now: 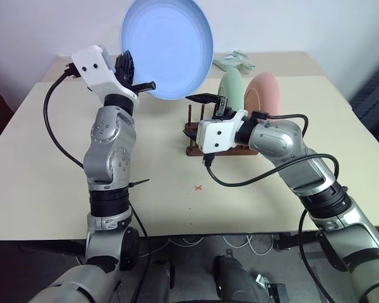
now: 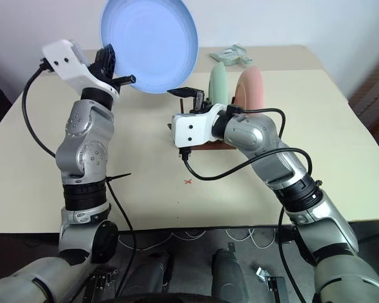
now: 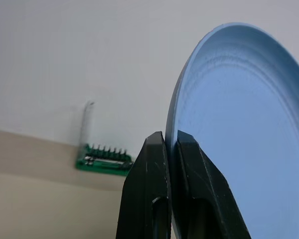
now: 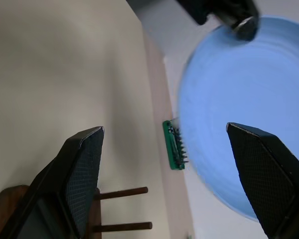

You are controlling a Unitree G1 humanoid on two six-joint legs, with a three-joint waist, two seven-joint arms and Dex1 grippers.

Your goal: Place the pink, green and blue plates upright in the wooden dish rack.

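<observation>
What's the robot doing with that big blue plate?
It's putting plates into a little wooden dish rack on the table. The green plate and the pink plate already stand upright in it. The left gripper is pinching the rim of the blue plate and holding it up in the air, on edge. The right gripper is open beside the rack, facing the blue plate and not touching it.

Smooth, faintly glossy blue plate (image 1: 167, 47), dark wooden dish rack (image 1: 196, 140) (thin round pegs), matt beige table (image 1: 50, 177), textured black fingers (image 4: 84, 174)
</observation>
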